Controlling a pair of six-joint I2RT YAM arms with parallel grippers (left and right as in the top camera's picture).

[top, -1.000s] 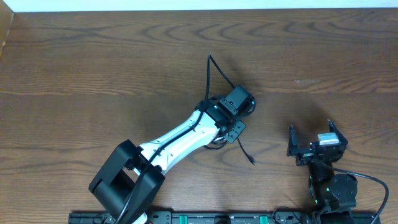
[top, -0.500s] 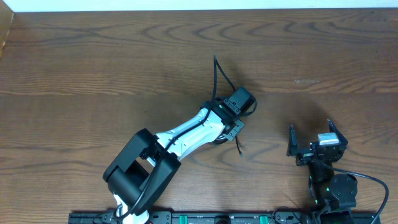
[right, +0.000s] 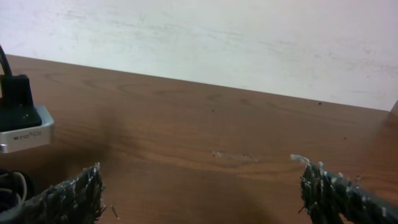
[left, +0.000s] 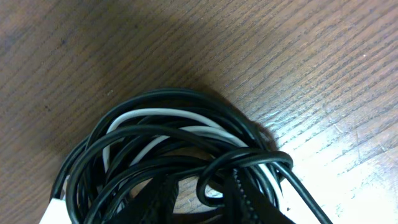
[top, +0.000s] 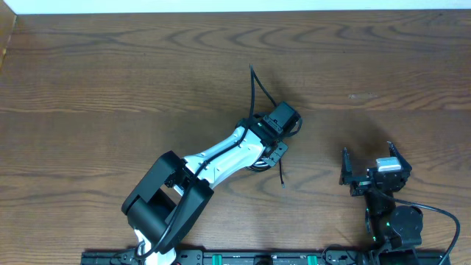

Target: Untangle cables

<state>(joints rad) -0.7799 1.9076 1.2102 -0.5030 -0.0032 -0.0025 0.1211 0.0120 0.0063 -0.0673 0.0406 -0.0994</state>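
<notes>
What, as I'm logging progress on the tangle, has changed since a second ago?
The left arm swung its elbow in toward the cables, while the left gripper stayed over them. The loose black tail below them slid back toward the tangle. I cannot tell whether the jaws hold a cord. Unchanged: the right gripper, jaws open, and the upper tail.

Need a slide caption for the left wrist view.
Tangle of black cables and one white cable on the wooden table.
</notes>
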